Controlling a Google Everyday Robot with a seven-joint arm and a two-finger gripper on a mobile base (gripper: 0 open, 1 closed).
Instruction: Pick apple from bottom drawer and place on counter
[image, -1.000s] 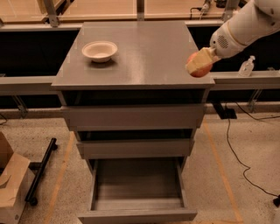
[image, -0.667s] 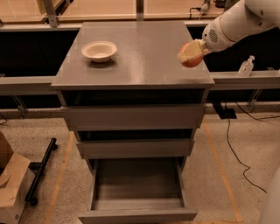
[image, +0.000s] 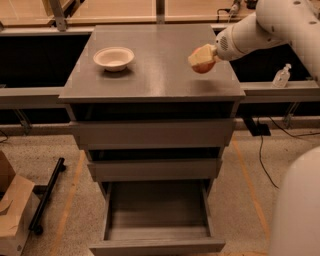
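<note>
My gripper (image: 201, 59) reaches in from the upper right on a white arm and is starting to open around the red-orange apple (image: 202, 66). The apple is a little above the right part of the grey counter (image: 155, 75). The apple's lower half shows below the pale fingers. The bottom drawer (image: 157, 220) is pulled open at the foot of the cabinet, and its inside shows nothing in it. The two shallower drawers above it are slightly open.
A white bowl (image: 114, 57) stands on the counter's left part. A small clear bottle (image: 282, 76) stands on the ledge to the right. A cardboard box (image: 12, 215) and a black bar (image: 47, 195) lie on the floor at left. Cables run on the floor at right.
My gripper has carried the apple leftward and a little farther in over the counter, from its right edge to above its right part.
</note>
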